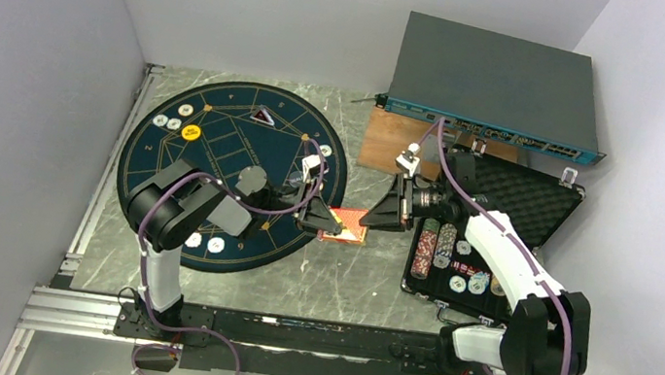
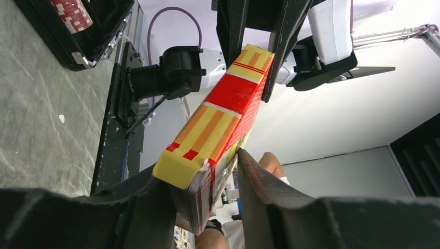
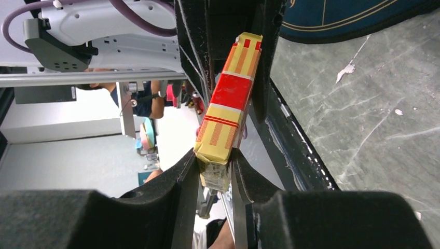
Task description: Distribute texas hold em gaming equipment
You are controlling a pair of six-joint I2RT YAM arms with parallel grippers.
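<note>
A red and yellow card box (image 1: 346,224) hangs above the table between the navy mat (image 1: 216,147) and the black case (image 1: 542,202), gripped at one end. My left gripper (image 1: 329,221) (image 2: 200,163) is closing on one end of the box (image 2: 223,111), where dark card edges show. My right gripper (image 1: 381,216) (image 3: 214,158) holds the other end of the box (image 3: 228,109). Whitish chips (image 1: 184,111) and a yellow disc (image 1: 191,132) lie on the mat. Chip stacks (image 1: 428,245) fill the case.
A grey network switch (image 1: 495,83) sits on a wooden board (image 1: 389,142) at the back right. The case lid stands open behind the right arm. Metal rails (image 1: 100,204) run along the left and near edges.
</note>
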